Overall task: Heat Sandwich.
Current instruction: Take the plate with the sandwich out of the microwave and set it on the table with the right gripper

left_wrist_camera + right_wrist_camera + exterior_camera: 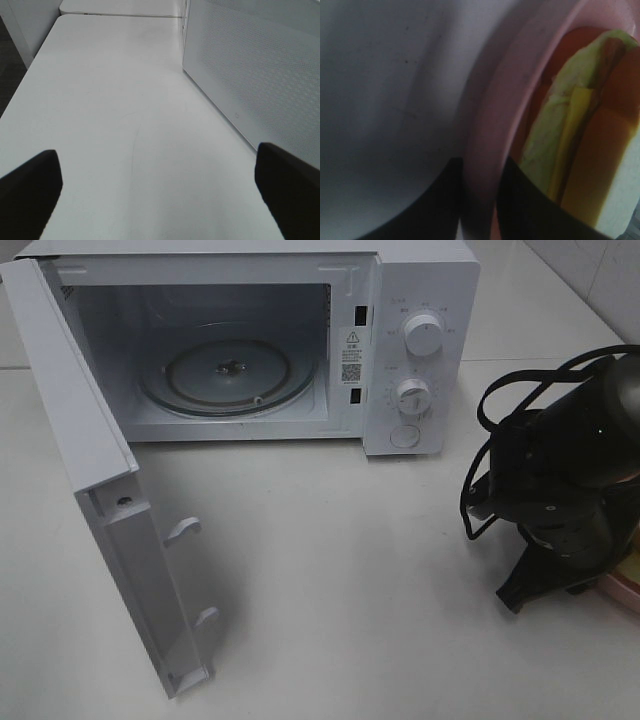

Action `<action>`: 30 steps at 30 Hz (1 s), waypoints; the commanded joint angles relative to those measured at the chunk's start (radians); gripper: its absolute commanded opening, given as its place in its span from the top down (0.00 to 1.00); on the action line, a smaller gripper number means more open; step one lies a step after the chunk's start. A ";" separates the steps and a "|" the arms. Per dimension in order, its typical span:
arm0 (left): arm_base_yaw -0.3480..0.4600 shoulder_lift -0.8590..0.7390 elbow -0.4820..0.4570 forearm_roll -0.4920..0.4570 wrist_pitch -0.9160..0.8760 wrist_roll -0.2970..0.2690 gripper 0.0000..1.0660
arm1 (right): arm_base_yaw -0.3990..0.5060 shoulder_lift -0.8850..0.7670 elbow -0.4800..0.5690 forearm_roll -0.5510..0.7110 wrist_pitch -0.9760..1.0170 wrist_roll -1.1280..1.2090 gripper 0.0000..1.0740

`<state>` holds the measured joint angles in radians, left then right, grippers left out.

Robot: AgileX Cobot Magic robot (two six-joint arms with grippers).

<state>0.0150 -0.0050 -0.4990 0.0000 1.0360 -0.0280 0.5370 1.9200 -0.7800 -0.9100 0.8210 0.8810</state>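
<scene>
The sandwich (570,140) lies on a round pink plate (485,125), showing pale yellow-green filling and white bread. My right gripper (481,162) straddles the plate's rim with one black finger (435,200) outside it and the other inside. I cannot tell whether they press on it. In the exterior high view the right arm (560,470) covers most of the plate (625,592) at the table's right edge. In the left wrist view my left gripper (160,192) stands open over bare table, holding nothing.
A white microwave (420,300) stands at the back. Its door (90,470) swings wide open to the left, and the glass turntable (230,375) inside is bare. A perforated white microwave panel (250,65) stands beside the left gripper. Black cables loop around the right arm.
</scene>
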 commanded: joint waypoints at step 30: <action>-0.005 -0.020 0.003 -0.006 -0.007 0.001 0.05 | -0.003 -0.416 -0.002 0.234 -0.030 -0.235 0.31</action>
<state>0.0150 -0.0050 -0.4990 0.0000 1.0360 -0.0280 0.5370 1.5170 -0.7790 -0.6850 0.7820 0.6690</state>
